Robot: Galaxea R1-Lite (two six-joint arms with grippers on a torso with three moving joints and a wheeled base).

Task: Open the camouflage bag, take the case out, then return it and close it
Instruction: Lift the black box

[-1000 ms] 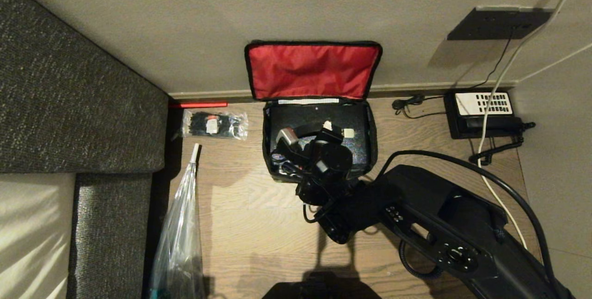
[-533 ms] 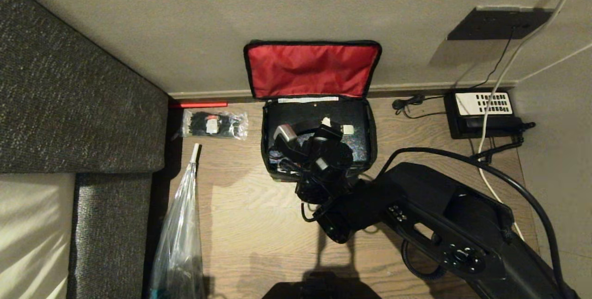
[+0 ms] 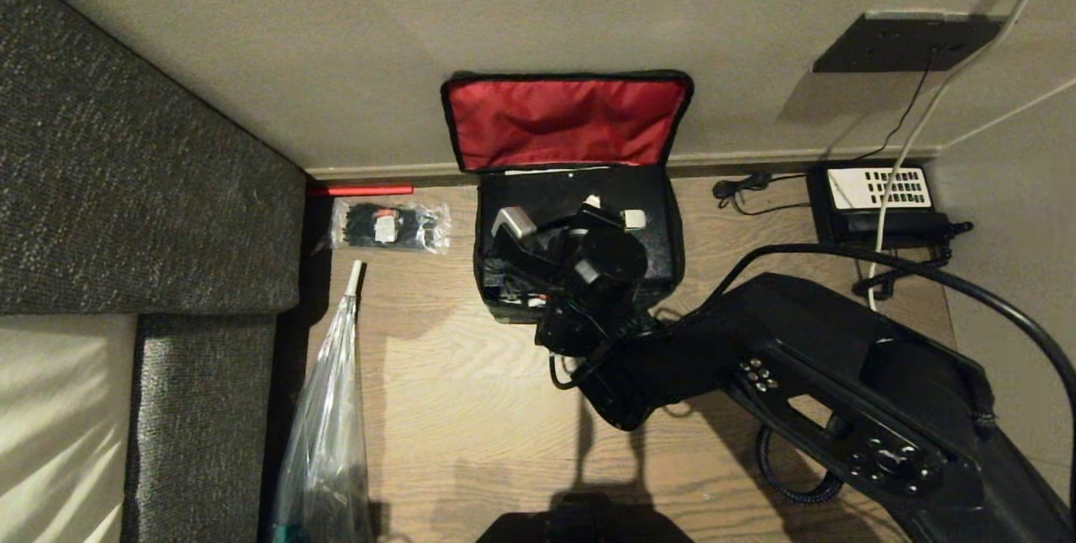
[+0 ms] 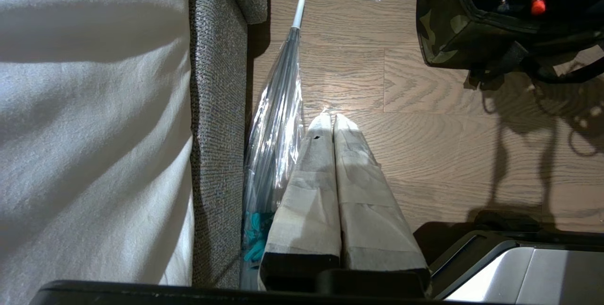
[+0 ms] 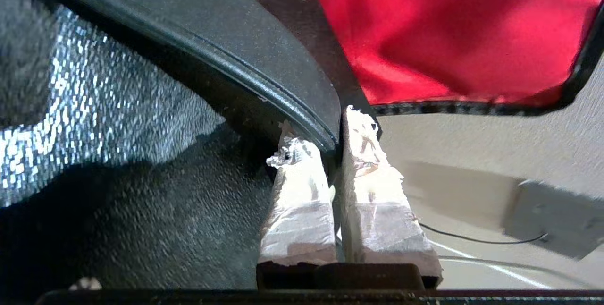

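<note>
Pinching the case (image 5: 226,55) handle with my right gripper (image 5: 330,154), fingers clamped on it, case standing in the open camouflage bag (image 3: 677,261).
Rigid, probably weighty; handle centre suits best. Left gripper (image 4: 332,128) parked, fingers together.

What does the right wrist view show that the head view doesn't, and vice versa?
Only the right wrist view: the right gripper shut on the case handle, the handle pinched between its fingers.

Only the head view: the whole layout, with the bag on the wood floor against the wall, the telephone to its right, a packet of black ties and a clear folded umbrella to its left, and the sofa.

Both: the red lid flap standing open, the black case, and the wall plate with its cable.
</note>
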